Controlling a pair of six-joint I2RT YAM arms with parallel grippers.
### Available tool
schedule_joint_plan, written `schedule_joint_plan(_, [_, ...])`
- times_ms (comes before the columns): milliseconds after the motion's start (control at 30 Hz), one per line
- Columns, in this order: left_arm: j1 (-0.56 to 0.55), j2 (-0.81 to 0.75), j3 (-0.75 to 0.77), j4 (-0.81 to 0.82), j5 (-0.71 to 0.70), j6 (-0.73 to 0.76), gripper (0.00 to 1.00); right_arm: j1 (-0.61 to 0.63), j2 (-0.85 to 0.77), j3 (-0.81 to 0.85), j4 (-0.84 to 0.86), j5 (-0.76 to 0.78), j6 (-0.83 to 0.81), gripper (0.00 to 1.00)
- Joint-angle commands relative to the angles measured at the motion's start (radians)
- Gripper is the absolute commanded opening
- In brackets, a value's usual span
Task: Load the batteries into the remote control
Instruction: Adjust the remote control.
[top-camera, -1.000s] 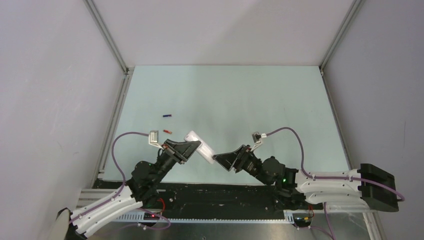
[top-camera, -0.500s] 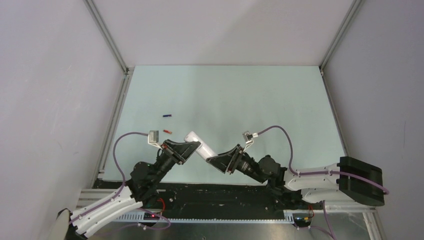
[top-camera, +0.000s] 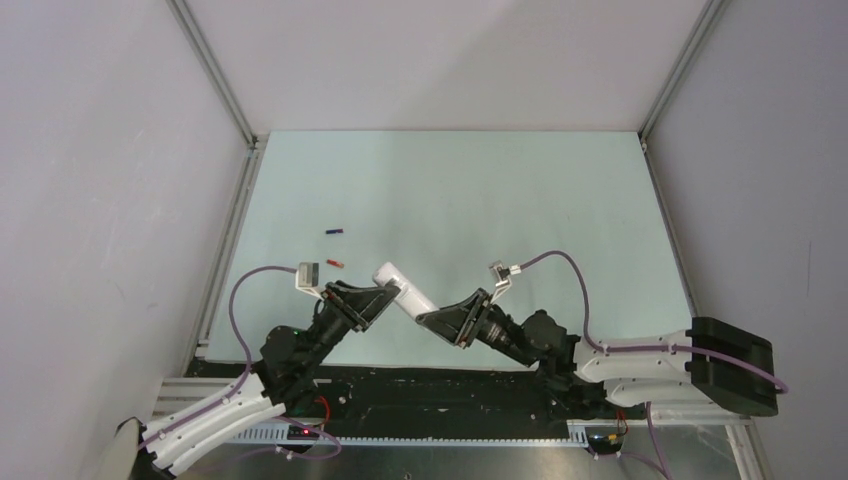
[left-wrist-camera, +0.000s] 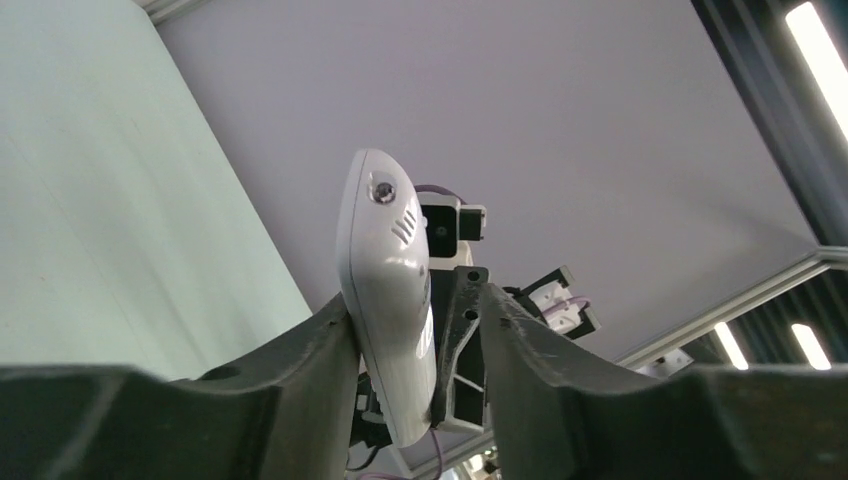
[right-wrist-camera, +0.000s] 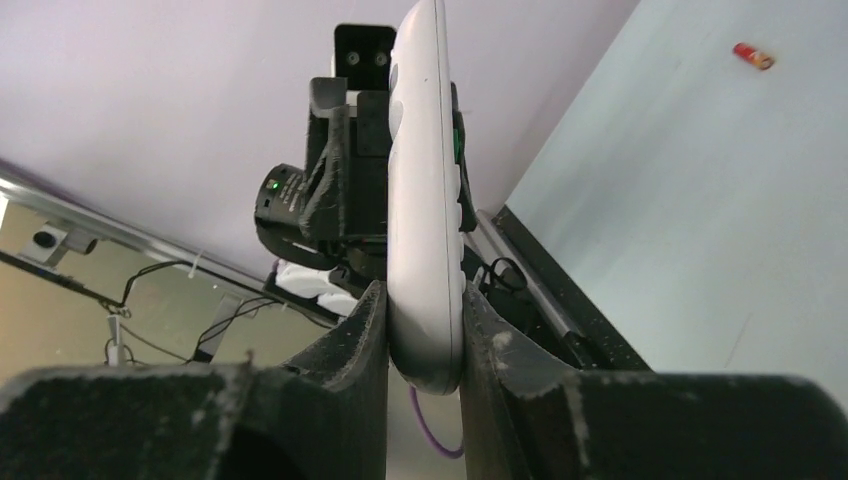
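Observation:
The white remote control (top-camera: 403, 288) hangs above the near part of the mat, between my two grippers. In the right wrist view both fingers press the remote control (right-wrist-camera: 425, 200), so my right gripper (right-wrist-camera: 425, 340) (top-camera: 432, 320) is shut on its end. My left gripper (left-wrist-camera: 418, 300) (top-camera: 385, 297) stands slightly open: one finger touches the remote control (left-wrist-camera: 385, 290), the other is apart from it, with a right finger in the gap. The red-orange battery (top-camera: 336, 263) (right-wrist-camera: 753, 56) and the dark blue battery (top-camera: 333, 232) lie on the mat, left of the remote.
The pale green mat (top-camera: 500, 200) is bounded by metal frame rails (top-camera: 232, 230) at left and right and grey walls behind. A black base strip (top-camera: 440, 385) runs along the near edge by the arm bases.
My right arm moved left to the remote and its jaws closed on it. My left gripper's jaws have loosened from their grip. The batteries have not moved.

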Motion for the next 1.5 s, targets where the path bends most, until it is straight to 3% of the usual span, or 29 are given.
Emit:
schedule_joint_plan(0, [-0.001, 0.006, 0.008, 0.038, 0.041, 0.007, 0.56, -0.016, -0.078, 0.009, -0.123, 0.026, -0.051, 0.01])
schedule_joint_plan(100, [-0.001, 0.023, 0.025, 0.038, 0.069, 0.026, 0.61, -0.029, -0.11, 0.009, -0.168, -0.014, -0.059, 0.0])
schedule_joint_plan(433, [-0.001, 0.094, 0.059, 0.038, 0.153, 0.055, 0.62, -0.065, -0.097, 0.022, -0.165, -0.221, -0.076, 0.0])
schedule_joint_plan(733, [-0.001, 0.074, 0.049, 0.038, 0.143, 0.057, 0.44, -0.068, -0.088, 0.023, -0.177, -0.256, -0.056, 0.0])
schedule_joint_plan(1033, [-0.001, 0.055, 0.036, 0.037, 0.129, 0.049, 0.33, -0.068, -0.095, 0.015, -0.19, -0.248, -0.05, 0.0])
schedule_joint_plan(1133, [0.0, 0.053, 0.034, 0.038, 0.128, 0.047, 0.23, -0.067, -0.097, 0.01, -0.188, -0.244, -0.05, 0.0])
schedule_joint_plan(1167, [0.0, 0.055, 0.032, 0.038, 0.128, 0.047, 0.18, -0.067, -0.098, 0.007, -0.185, -0.244, -0.052, 0.02])
schedule_joint_plan(1233, [-0.001, 0.057, 0.029, 0.038, 0.129, 0.044, 0.08, -0.064, -0.102, 0.004, -0.177, -0.246, -0.066, 0.19])
schedule_joint_plan(1267, [0.0, 0.059, 0.028, 0.038, 0.129, 0.04, 0.04, -0.063, -0.105, 0.003, -0.177, -0.241, -0.075, 0.35])
schedule_joint_plan(1367, [-0.001, 0.065, 0.022, 0.038, 0.1, 0.029, 0.0, -0.048, -0.135, 0.002, -0.186, -0.214, -0.102, 0.65])
schedule_joint_plan(1467, [-0.001, 0.065, 0.013, 0.038, 0.074, 0.011, 0.0, -0.028, -0.166, -0.002, -0.205, -0.143, -0.126, 0.7])
